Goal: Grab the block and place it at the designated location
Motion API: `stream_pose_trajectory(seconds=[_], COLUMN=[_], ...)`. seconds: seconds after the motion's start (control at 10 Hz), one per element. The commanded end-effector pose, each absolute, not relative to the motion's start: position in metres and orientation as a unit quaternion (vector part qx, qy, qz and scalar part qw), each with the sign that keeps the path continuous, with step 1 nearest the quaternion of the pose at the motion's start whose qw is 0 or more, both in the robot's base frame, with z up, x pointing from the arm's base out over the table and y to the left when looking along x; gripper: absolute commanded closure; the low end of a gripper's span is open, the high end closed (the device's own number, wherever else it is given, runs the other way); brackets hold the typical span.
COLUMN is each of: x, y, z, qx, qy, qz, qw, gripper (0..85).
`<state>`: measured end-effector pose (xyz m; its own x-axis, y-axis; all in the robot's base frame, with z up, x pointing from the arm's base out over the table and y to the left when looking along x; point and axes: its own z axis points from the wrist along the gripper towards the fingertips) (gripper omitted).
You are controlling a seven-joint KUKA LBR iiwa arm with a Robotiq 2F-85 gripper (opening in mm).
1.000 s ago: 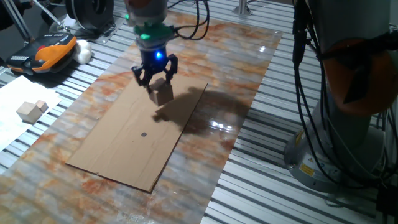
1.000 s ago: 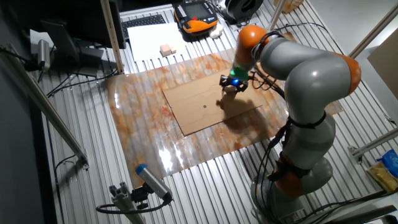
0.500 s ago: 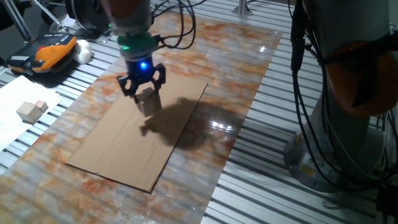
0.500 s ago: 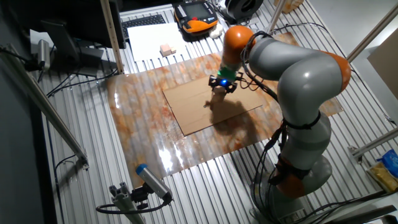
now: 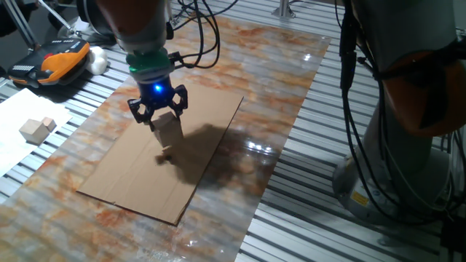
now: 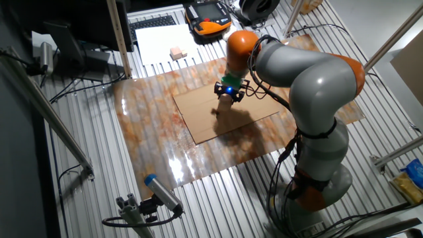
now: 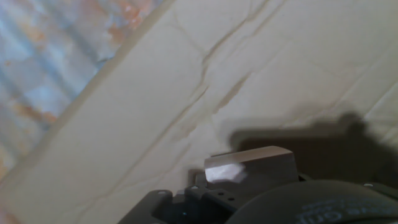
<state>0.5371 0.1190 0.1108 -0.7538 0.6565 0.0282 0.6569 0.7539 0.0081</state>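
Since a second ago your hand (image 5: pixel 157 115) has carried the block (image 5: pixel 167 129) leftward over the cardboard sheet (image 5: pixel 124 175). From the other side, the hand (image 6: pixel 229 93) hangs above the sheet. Your hand view shows the block (image 7: pixel 249 167) clamped between the fingers.

The arm is bent over toward the upper left of the frame, and its hand (image 5: pixel 158 116) is pointed downward, fingers clamped on the block (image 5: pixel 169 129).
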Motion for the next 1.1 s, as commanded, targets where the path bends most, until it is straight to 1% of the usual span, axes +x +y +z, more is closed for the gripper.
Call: stream_pose_trajectory(seconds=[0.0,0.2,0.3,0.6,0.8,1.0], x=[0.538,0.535,0.534,0.541,0.539,0.536], y=[0.119,0.127,0.130,0.132,0.135,0.139], z=[0.110,0.106,0.101,0.091,0.086,0.079], qx=[-0.355,-0.369,-0.375,-0.397,-0.414,-0.417], qy=[-0.935,-0.929,-0.927,-0.918,-0.910,-0.909], qz=[-0.012,-0.022,-0.016,-0.014,-0.023,-0.011], qw=[0.012,0.012,0.007,0.004,0.006,0.001], gripper=[85.0,85.0,85.0,85.0,85.0,85.0])
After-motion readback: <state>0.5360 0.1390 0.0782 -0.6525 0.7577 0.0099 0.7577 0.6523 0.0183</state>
